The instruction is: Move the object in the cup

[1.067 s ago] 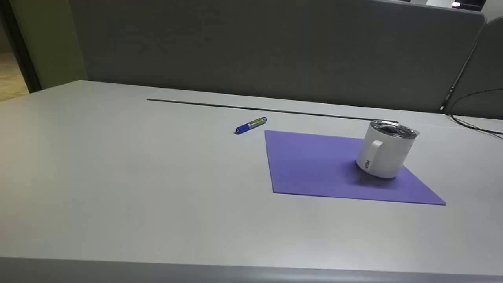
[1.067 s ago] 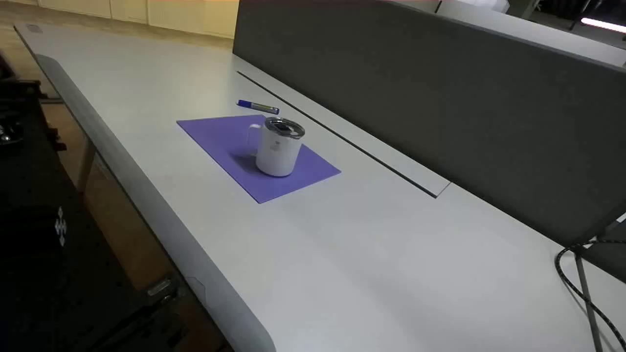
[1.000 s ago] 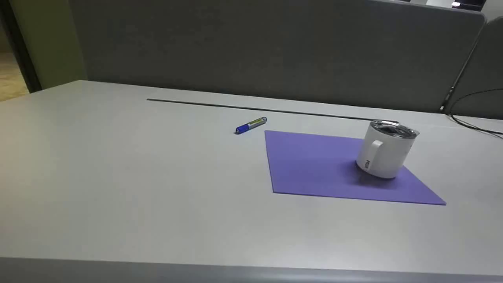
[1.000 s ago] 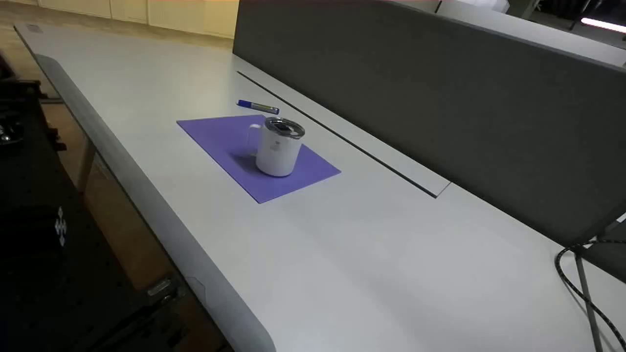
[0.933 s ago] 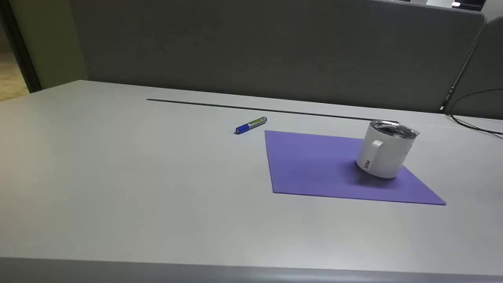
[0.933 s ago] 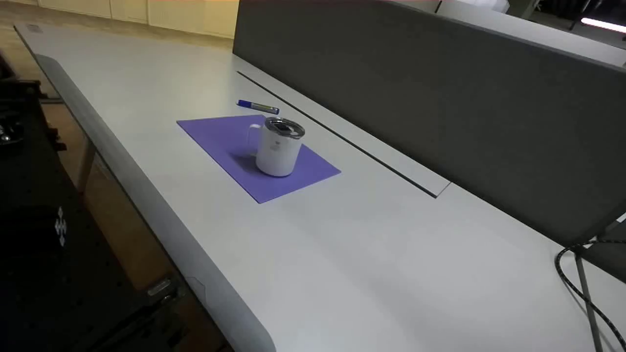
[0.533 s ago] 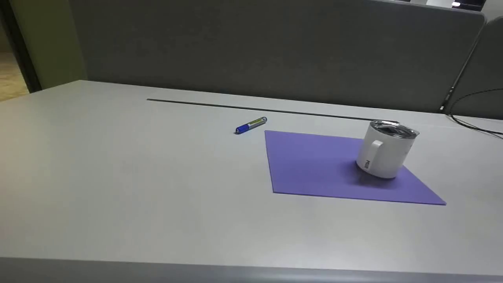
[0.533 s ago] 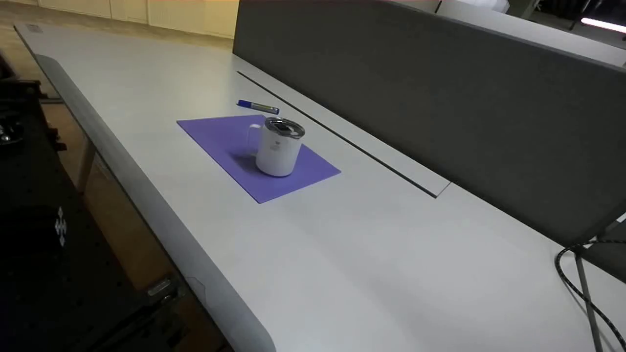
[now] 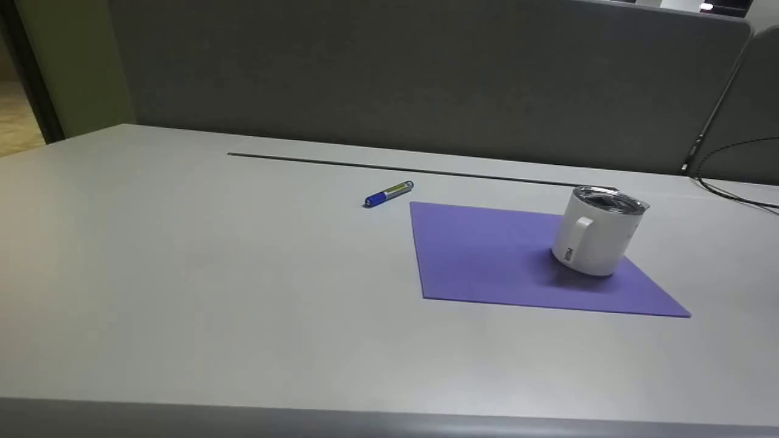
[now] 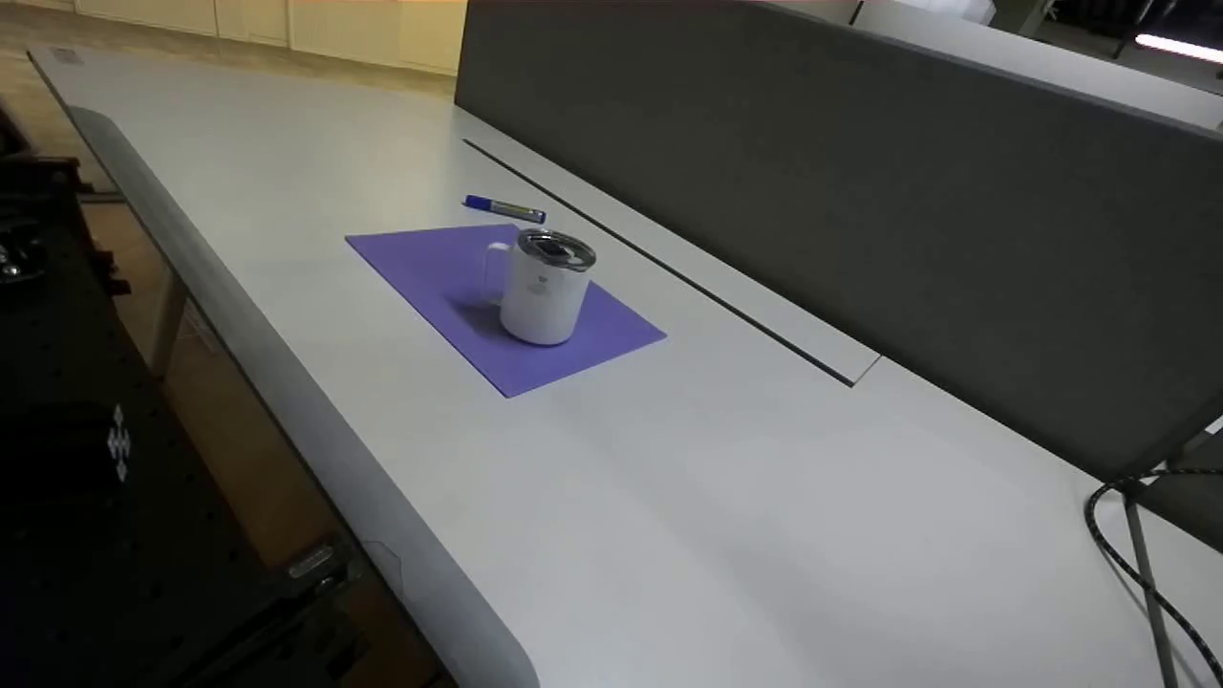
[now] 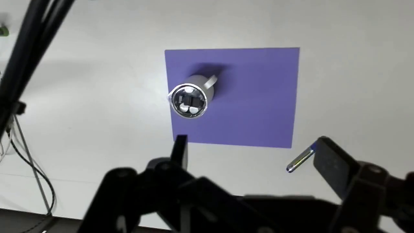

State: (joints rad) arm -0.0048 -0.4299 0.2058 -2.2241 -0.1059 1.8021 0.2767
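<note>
Fingers (image 11: 333, 165), dark and flat-padded, stood spread wide in the wrist view, while beyond their tips a thin rectangular purple mat (image 11: 249, 103) bore, nearer the slimmer-looking of the two, an upright white mug (image 11: 193, 97), cylindrical, handled, silver-rimmed, shiny-lidded.
</note>
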